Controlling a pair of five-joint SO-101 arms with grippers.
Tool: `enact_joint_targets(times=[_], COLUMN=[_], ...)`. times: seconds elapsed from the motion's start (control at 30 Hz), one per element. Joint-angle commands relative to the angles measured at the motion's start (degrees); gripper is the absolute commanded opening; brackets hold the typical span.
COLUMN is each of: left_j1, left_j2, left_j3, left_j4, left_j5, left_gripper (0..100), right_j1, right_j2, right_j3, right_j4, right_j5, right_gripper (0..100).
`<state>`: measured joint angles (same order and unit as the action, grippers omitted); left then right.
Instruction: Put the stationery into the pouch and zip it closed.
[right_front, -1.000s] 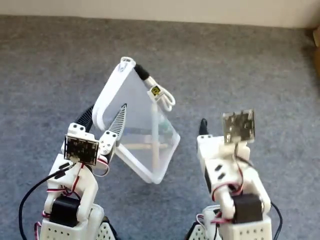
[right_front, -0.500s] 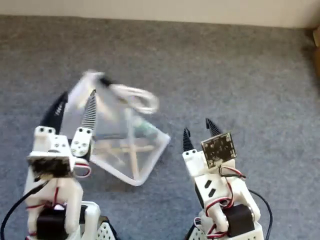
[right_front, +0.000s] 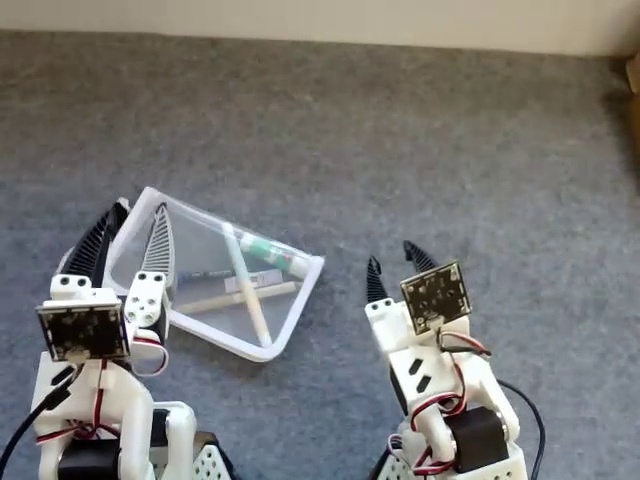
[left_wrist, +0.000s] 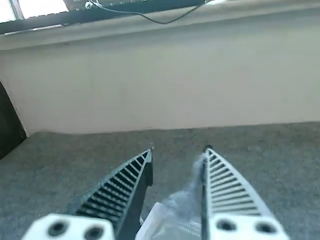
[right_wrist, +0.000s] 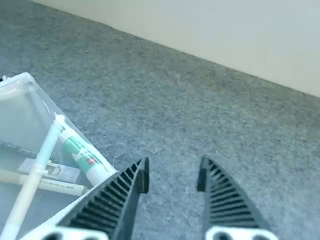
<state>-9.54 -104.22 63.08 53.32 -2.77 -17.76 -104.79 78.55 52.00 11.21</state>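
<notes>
A: What surface does the figure show?

B: A desk (right_front: 420, 130) covered in grey carpet, with a pale wall (left_wrist: 165, 75) along its far edge.

A: What stands at the left?

B: The left hand (right_front: 140, 207). Its two black fingers are spread. One finger lies over the pouch (right_front: 297, 305) and the other just outside its left edge, so that corner of the pouch sits between them. The left wrist view confirms the gap, with clear plastic showing beside one finger.

A: Where is the pouch?

B: It lies flat on the desk, between the two arms but nearer the left one. It is clear with a white border. Inside are a white pen (right_front: 247, 295), a marker (right_front: 268, 252) with a green band, and a pale pencil (right_front: 235, 299) crossing under the pen. Whether the zip is closed cannot be told.

A: And at the right?

B: The right hand (right_front: 390, 252), fingers spread and holding nothing, sits above bare carpet just beside the pouch's right corner and apart from it.
</notes>
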Motion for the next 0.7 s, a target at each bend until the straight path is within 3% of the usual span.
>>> enact_joint_targets(times=[0.0,0.07,0.17,0.3,0.47,0.67], left_j1=[-0.1,-0.1,0.0,4.9,10.3,10.8], left_j2=[-0.3,-0.3,-0.3,-0.3,-0.3,-0.3], left_j3=[-2.7,-2.7,-2.5,-2.2,0.8,6.7], left_j4=[2.9,3.9,5.2,5.4,6.9,5.6], left_j5=[0.4,0.1,0.4,0.4,0.3,0.1], left_gripper=[5,1,1,1,1,1], right_j1=[1.8,2.9,5.7,9.3,9.3,9.5], right_j2=[-0.6,-0.6,-0.6,-0.6,-0.6,-0.6], right_j3=[-0.7,-0.7,-0.7,-4.0,-4.7,-5.1], right_j4=[-1.2,-1.3,-1.5,-1.2,-1.2,-1.1], right_j5=[0.9,0.9,0.9,0.5,0.5,1.0], right_gripper=[3.5,3.5,3.3,3.0,3.0,3.0])
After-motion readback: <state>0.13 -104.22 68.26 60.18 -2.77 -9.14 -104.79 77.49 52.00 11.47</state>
